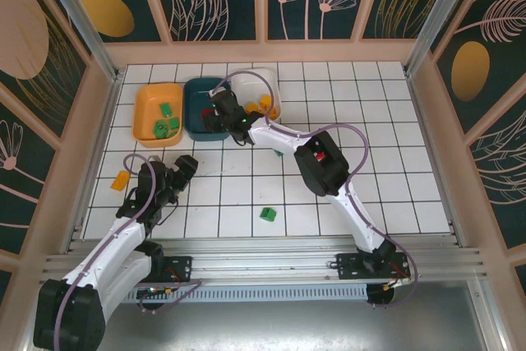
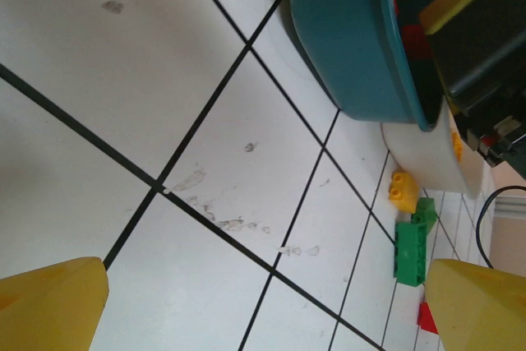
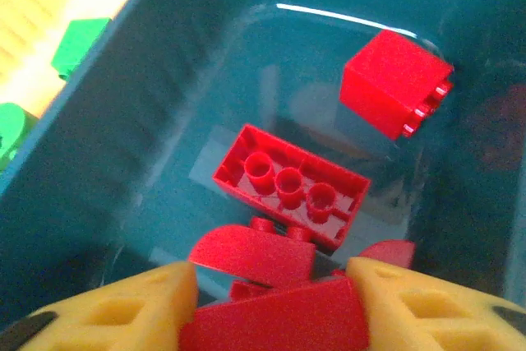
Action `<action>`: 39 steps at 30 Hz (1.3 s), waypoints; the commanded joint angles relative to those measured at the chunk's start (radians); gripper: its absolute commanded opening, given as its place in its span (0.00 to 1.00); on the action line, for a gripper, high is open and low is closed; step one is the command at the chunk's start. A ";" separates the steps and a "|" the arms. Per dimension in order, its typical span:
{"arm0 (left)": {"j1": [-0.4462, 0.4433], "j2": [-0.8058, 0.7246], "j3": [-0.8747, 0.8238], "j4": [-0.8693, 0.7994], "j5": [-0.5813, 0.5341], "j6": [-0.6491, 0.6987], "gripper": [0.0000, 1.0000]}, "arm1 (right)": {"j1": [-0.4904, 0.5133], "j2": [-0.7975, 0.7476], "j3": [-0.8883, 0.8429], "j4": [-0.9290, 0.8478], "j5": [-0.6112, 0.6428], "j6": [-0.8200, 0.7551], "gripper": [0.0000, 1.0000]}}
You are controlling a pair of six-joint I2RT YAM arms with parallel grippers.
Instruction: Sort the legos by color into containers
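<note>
Red legos [image 3: 289, 191] in teal tray [image 3: 164, 63], green legos [image 1: 167, 126] in orange tray [image 1: 144, 96]

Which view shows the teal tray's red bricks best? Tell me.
Right wrist: the red bricks lie close inside the teal tray. Left wrist catches red slivers over the rim; in top external the arm covers them.

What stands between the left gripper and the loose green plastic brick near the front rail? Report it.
Nothing visible: only bare white tiled floor lies between the left gripper and the small green plastic brick.
</note>
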 commanded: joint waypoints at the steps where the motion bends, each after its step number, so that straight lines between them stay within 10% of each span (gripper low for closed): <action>1: 0.005 -0.020 0.019 0.011 0.016 0.030 0.99 | 0.007 -0.025 0.077 -0.067 -0.036 -0.075 0.68; 18: 0.004 0.024 -0.010 0.193 0.182 0.090 0.99 | -0.152 -0.708 -0.884 0.190 0.062 0.003 0.71; 26: 0.036 0.036 0.242 -0.042 0.057 0.189 0.99 | -0.221 -0.657 -0.962 0.129 -0.019 -0.048 0.74; 39: 0.182 0.196 0.429 -0.175 0.187 0.254 0.98 | -0.233 -0.527 -0.939 0.139 -0.082 -0.036 0.72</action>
